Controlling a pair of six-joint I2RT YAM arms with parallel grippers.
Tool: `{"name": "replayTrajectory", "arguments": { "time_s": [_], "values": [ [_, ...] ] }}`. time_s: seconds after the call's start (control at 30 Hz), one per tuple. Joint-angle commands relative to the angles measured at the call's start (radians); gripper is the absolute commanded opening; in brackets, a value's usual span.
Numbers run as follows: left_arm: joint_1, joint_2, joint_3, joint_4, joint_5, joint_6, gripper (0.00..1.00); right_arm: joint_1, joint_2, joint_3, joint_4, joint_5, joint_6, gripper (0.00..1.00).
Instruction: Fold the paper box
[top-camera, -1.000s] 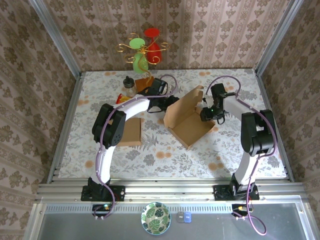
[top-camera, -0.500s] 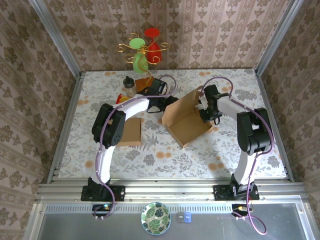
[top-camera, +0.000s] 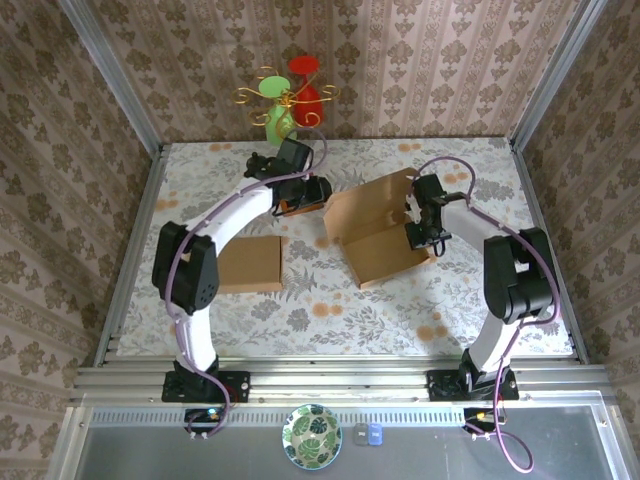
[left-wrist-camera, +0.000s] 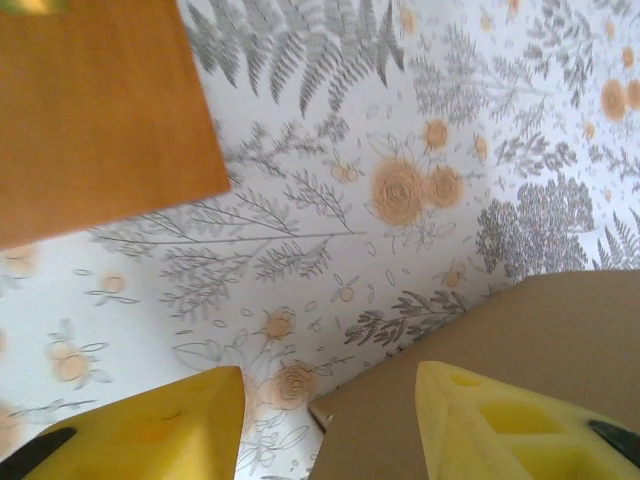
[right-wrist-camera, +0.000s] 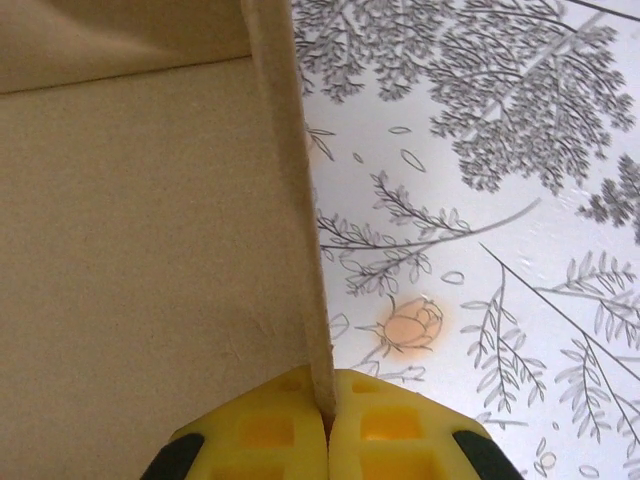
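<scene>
The brown paper box (top-camera: 375, 232) stands half open in the middle of the table, its lid flap raised at the back. My right gripper (top-camera: 418, 226) is at the box's right side. In the right wrist view it (right-wrist-camera: 327, 408) is shut on the thin upright edge of the box wall (right-wrist-camera: 288, 180), with the box's inner panel (right-wrist-camera: 120, 260) to the left. My left gripper (top-camera: 316, 195) hovers just left of the box. In the left wrist view it (left-wrist-camera: 330, 425) is open above the tablecloth, and a box corner (left-wrist-camera: 500, 330) lies under its right finger (left-wrist-camera: 500, 425).
A flat brown cardboard piece (top-camera: 250, 264) lies left of the box. A wooden block (left-wrist-camera: 95, 110) sits beyond the left gripper. A red and green wire ornament (top-camera: 286, 100) stands at the back, against the patterned wall.
The left arm has drawn back from the box toward the far left. The box has swung round and shifted slightly, still held at its right wall by the right gripper.
</scene>
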Motion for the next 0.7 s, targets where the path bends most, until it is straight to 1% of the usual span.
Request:
{"name": "replayTrajectory", "arguments": {
  "time_s": [0.0, 0.17, 0.27, 0.4, 0.5, 0.57, 0.67],
  "values": [
    [0.001, -0.054, -0.033, -0.069, -0.111, 0.040, 0.50, 0.002, -0.058, -0.039, 0.010, 0.063, 0.107, 0.00],
    [-0.011, -0.108, -0.072, -0.066, -0.106, 0.086, 0.49, 0.000, -0.115, -0.101, 0.039, 0.046, 0.238, 0.00],
    [-0.004, -0.142, -0.128, -0.036, -0.069, 0.125, 0.47, 0.003, -0.127, -0.128, 0.053, 0.007, 0.314, 0.00],
    [0.019, -0.178, -0.196, 0.022, 0.032, 0.217, 0.46, 0.026, -0.138, -0.158, 0.045, -0.015, 0.455, 0.00],
    [0.043, -0.191, -0.233, 0.071, 0.145, 0.299, 0.45, 0.062, -0.159, -0.185, 0.053, -0.012, 0.546, 0.00],
    [0.053, -0.188, -0.244, 0.096, 0.221, 0.370, 0.45, 0.090, -0.167, -0.193, 0.099, -0.010, 0.560, 0.00],
    [0.059, -0.182, -0.251, 0.118, 0.285, 0.494, 0.46, 0.116, -0.136, -0.167, 0.088, -0.008, 0.525, 0.00]
  ]
}}
